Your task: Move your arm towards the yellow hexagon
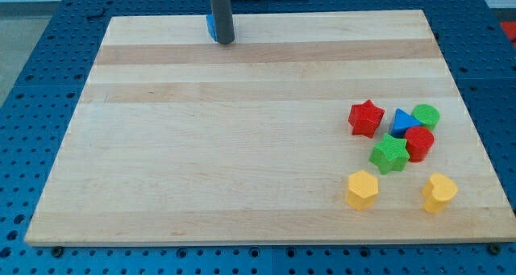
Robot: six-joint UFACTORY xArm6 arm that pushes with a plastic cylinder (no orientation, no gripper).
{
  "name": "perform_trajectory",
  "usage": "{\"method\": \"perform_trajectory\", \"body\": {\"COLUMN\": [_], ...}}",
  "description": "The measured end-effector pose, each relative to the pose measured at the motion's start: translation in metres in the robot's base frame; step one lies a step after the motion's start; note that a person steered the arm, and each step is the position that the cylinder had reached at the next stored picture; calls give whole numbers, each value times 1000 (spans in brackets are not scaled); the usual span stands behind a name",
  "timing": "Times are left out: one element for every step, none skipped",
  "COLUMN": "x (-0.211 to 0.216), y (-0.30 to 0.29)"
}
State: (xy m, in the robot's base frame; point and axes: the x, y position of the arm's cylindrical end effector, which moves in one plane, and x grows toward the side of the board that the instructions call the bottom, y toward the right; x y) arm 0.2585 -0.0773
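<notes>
Arm pose: dark rod upright, entering from the far edge of the frame, upper part cut off.
My tip (pixel 223 41): down on the surface (pixel 218 146) near its far edge, left of centre.
Pincer: none fitted — only the bare rod, so no width or hold to report.
Blue block (pixel 210 27): just behind and left of the rod, mostly covered by it — shape not readable, contact with the tip not certain.
Yellow hexagon (pixel 362 189): near right part of the surface, well apart from my tip, diagonally across the board from it.
Yellow block (pixel 439 192): right of the hexagon, near the right edge; heart-like outline, not sure.
Red star (pixel 365 118): far-left member of the right-hand cluster.
Blue triangle (pixel 402 122): just right of the red star, wedged between its neighbours, partly covered by them.
Green round block (pixel 425 115): far-right of the cluster, touching the blue triangle.
Red block (pixel 419 143): right behind the green one on the near side; exact shape hard to make out.
Green star (pixel 389 154): nearest cluster piece to the yellow hexagon, beside the red block.
Cut off: surrounding blue frame seen only at the margins.
</notes>
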Motion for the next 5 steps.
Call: {"method": "perform_trajectory", "body": {"x": [41,108,158,205,260], "y": [4,11,44,89,118]}}
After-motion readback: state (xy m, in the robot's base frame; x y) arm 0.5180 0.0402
